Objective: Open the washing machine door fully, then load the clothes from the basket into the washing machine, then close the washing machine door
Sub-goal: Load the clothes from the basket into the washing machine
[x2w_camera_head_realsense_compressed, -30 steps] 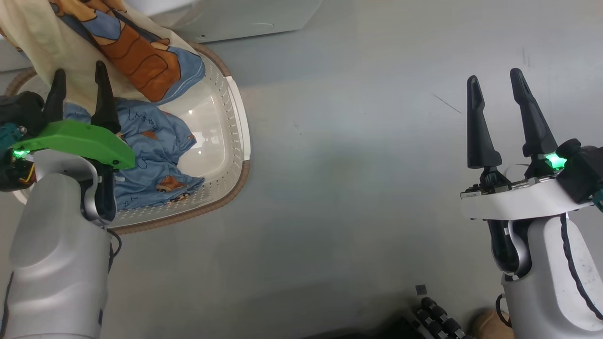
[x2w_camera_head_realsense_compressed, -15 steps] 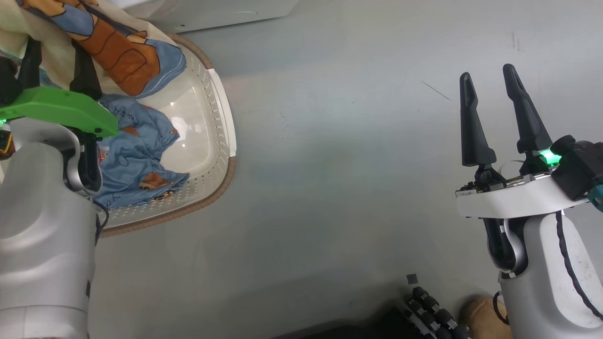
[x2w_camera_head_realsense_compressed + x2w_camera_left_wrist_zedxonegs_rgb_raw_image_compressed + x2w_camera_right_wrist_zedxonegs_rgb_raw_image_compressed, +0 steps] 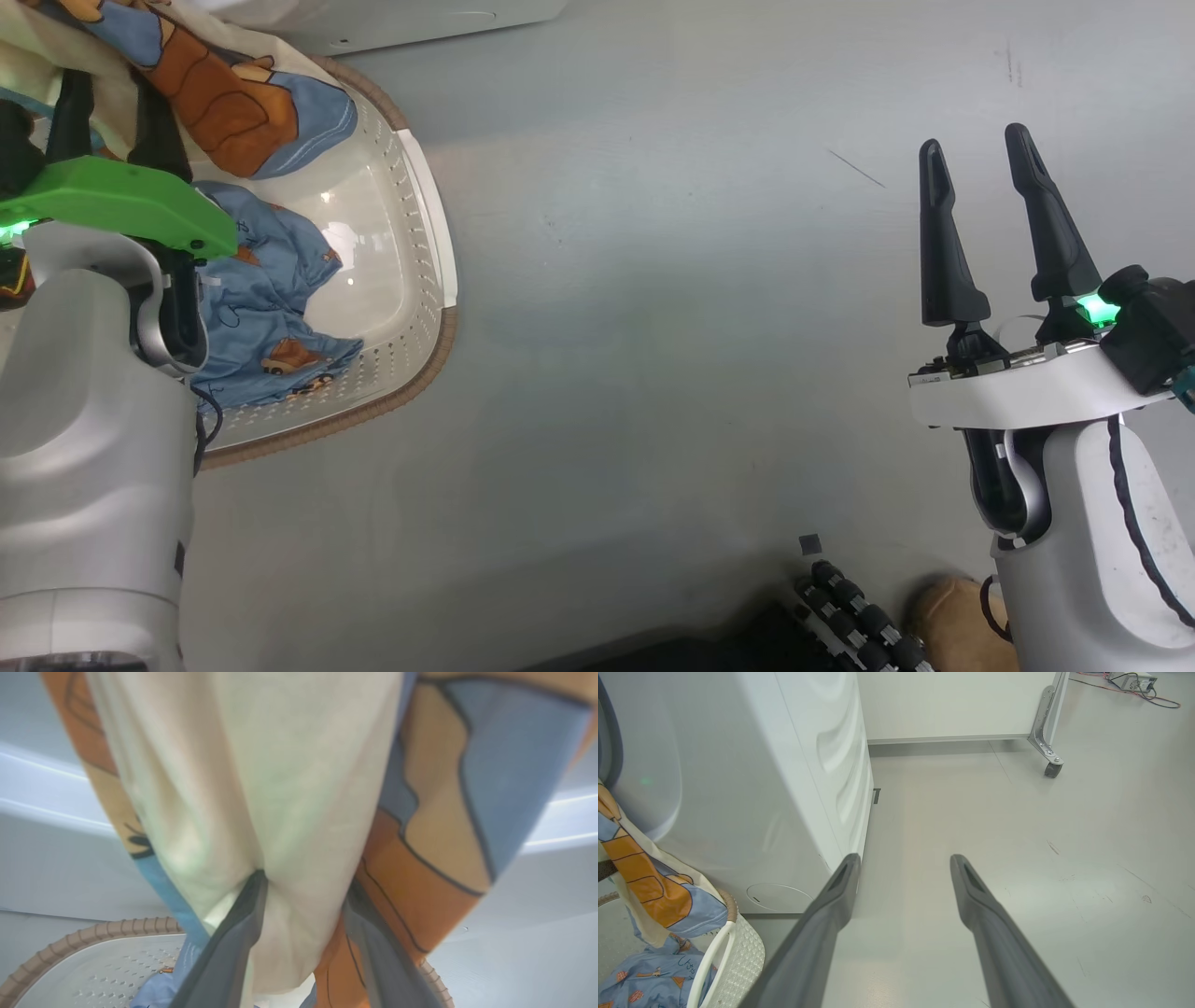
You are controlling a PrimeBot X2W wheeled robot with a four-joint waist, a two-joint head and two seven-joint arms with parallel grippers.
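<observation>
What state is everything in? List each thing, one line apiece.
left claw: fingers on either side of the cream garment; grip unclear
right claw: open, empty, above the floor
cream garment: hanging, lower end over the basket
blue clothes: crumpled in the basket
basket: upright on the floor, partly filled

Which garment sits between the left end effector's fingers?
The cream garment with the big orange-and-blue print, hanging over the basket; the light blue garment lies crumpled inside it.
</observation>
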